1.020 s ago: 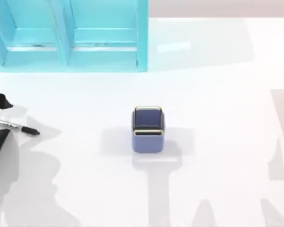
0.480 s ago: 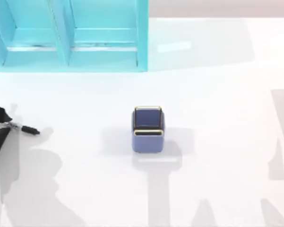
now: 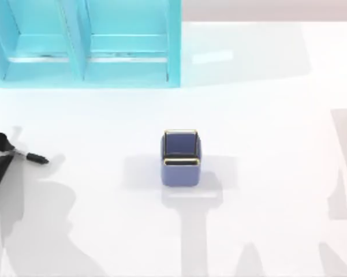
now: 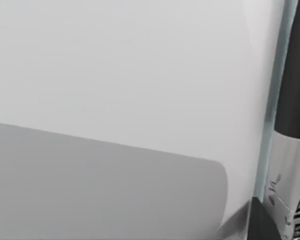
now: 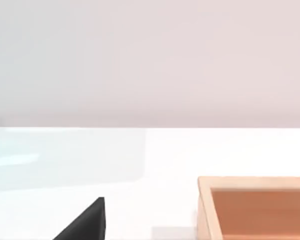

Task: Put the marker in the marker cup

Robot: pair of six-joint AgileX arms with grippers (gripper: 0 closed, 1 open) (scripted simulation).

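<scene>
So the left gripper at the table's left edge was closed around the thin black-capped grey marker; lifting and dropping it into the central square blue-purple gold-rimmed cup remained.

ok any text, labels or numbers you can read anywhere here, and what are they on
Dark print on the light barrel of the marker, seen in the left wrist view: cut off at the picture's edge, not readable.
The same marker in the top view, at the left gripper: print too small to read.
The marker cup: no text.
</scene>
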